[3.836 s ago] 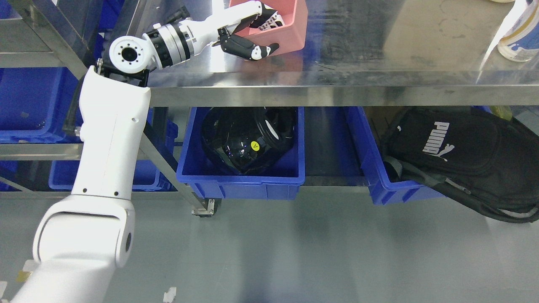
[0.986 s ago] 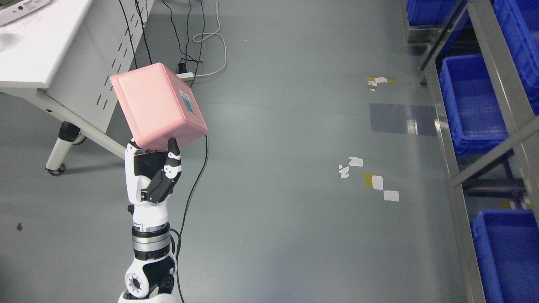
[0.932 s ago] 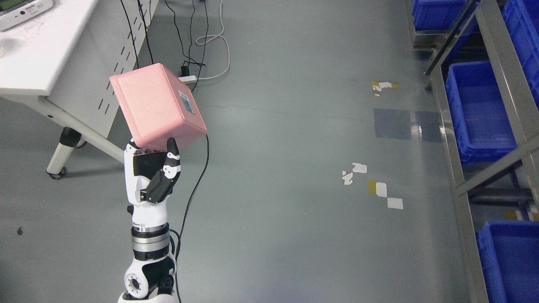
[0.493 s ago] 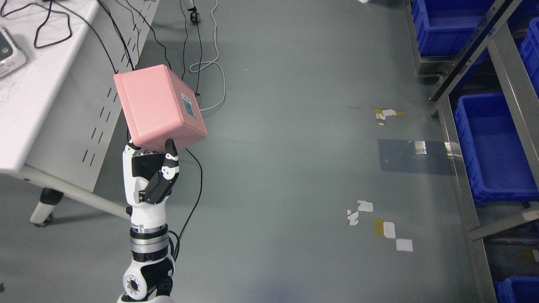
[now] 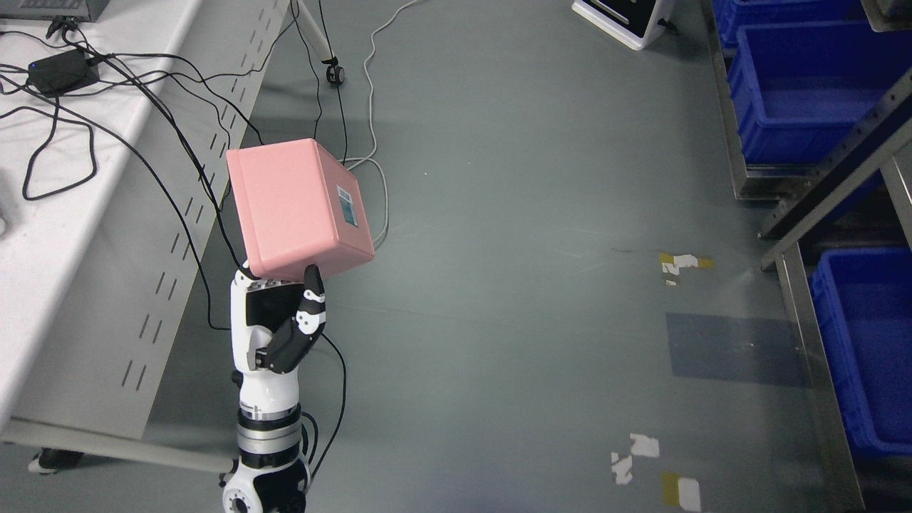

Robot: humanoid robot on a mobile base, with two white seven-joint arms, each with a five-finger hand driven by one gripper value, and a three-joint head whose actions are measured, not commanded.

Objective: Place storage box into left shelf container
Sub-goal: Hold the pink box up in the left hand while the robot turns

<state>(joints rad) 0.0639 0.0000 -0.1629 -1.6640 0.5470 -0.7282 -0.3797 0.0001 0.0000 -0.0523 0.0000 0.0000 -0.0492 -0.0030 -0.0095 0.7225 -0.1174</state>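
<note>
Head view: my left hand (image 5: 278, 324) grips the pink storage box (image 5: 299, 208) from beneath, thumb (image 5: 311, 288) pressed to its lower edge, holding it tilted above the grey floor (image 5: 513, 249). White desk (image 5: 43, 214) at left; blue bins (image 5: 798, 85) on the shelf (image 5: 805, 313) at right.

The storage box (image 5: 296, 206) is looking like smooth matt pink plastic. The bins (image 5: 798, 78) are showing glossy blue plastic, the shelf frame (image 5: 833, 178) brushed metal, the floor (image 5: 534, 285) a slightly shiny grey coating.
</note>
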